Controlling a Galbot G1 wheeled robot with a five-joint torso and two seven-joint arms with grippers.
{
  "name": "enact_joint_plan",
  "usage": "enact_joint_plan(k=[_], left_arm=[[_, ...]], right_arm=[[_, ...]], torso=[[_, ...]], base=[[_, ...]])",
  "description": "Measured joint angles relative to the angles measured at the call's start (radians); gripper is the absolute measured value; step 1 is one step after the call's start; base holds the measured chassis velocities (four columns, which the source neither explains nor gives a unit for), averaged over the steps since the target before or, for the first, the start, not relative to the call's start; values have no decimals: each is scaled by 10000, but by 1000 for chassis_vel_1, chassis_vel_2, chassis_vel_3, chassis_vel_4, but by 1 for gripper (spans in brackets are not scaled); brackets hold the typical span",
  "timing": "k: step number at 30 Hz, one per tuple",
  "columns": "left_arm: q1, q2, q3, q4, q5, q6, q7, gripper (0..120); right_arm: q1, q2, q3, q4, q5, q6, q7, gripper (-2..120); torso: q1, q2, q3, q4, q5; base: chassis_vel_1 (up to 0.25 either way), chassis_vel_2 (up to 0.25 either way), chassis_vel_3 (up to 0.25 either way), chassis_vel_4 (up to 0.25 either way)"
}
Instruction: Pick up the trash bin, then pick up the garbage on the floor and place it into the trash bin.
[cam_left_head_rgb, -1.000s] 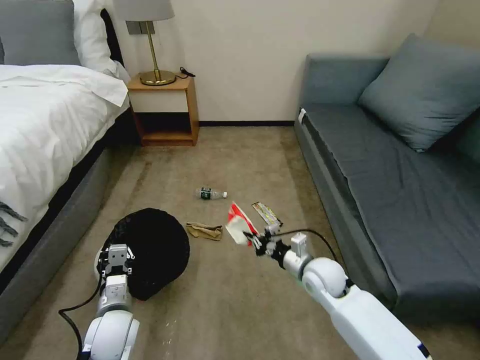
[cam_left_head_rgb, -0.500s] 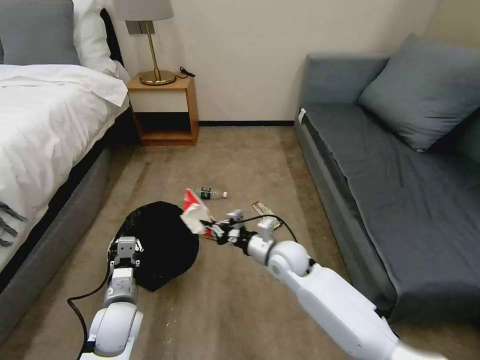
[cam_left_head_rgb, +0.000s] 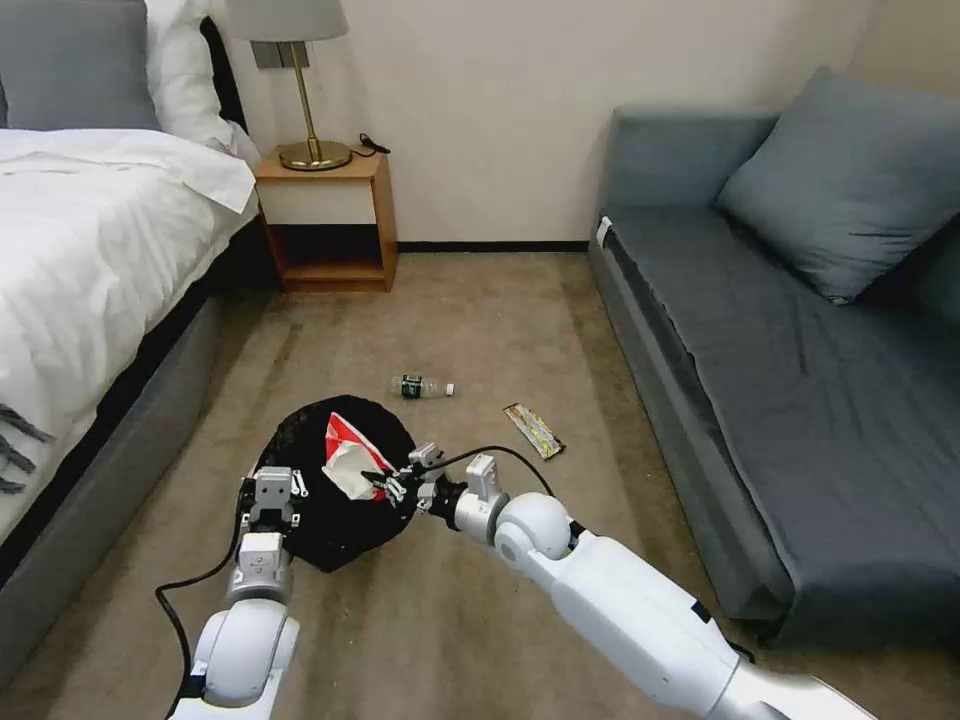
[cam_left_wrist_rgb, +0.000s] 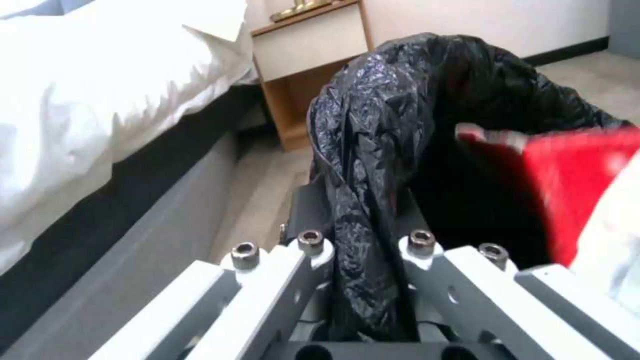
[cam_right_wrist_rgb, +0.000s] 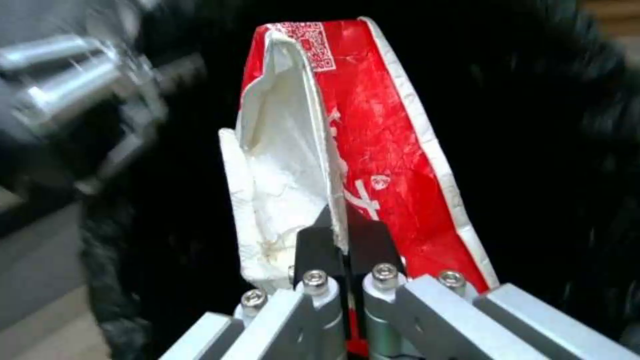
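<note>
The trash bin (cam_left_head_rgb: 318, 522), lined with a crinkly black bag, is held tilted just above the carpet. My left gripper (cam_left_head_rgb: 274, 490) is shut on the bin's near rim, and the black bag (cam_left_wrist_rgb: 363, 210) is pinched between its fingers (cam_left_wrist_rgb: 313, 245). My right gripper (cam_left_head_rgb: 388, 488) is shut on a crushed red-and-white carton (cam_left_head_rgb: 346, 462), one piece of the garbage, and holds it over the bin's dark mouth (cam_right_wrist_rgb: 533, 125). Its black fingertips clamp the carton (cam_right_wrist_rgb: 360, 130) at its lower edge. A clear bottle with a green label (cam_left_head_rgb: 422, 386) and a flat snack wrapper (cam_left_head_rgb: 533, 429) lie on the carpet beyond.
A bed (cam_left_head_rgb: 90, 250) runs along the left and a grey sofa (cam_left_head_rgb: 780, 340) along the right. A wooden nightstand (cam_left_head_rgb: 325, 220) with a brass lamp stands against the far wall. Open carpet lies between the bed and the sofa.
My right gripper carried the carton left from the carpet to over the bin's mouth. My left arm brought the bin to the right and farther out, toward it.
</note>
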Motion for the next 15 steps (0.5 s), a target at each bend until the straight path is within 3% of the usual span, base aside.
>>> enact_joint_plan(k=[11, 15], left_arm=[[9, -6, -146, 54, 0, -145, 51, 5], [73, 37, -249, 113, 0, -269, 58, 5]], right_arm=[[-433, 72, 179, -64, -463, 300, 383, 36], [-749, 108, 398, -1, -501, 830, 567, 52]], torso=[[0, 0, 0, 0, 0], [0, 0, 0, 1, 0]], base=[[0, 0, 0, 0], [0, 0, 0, 0]])
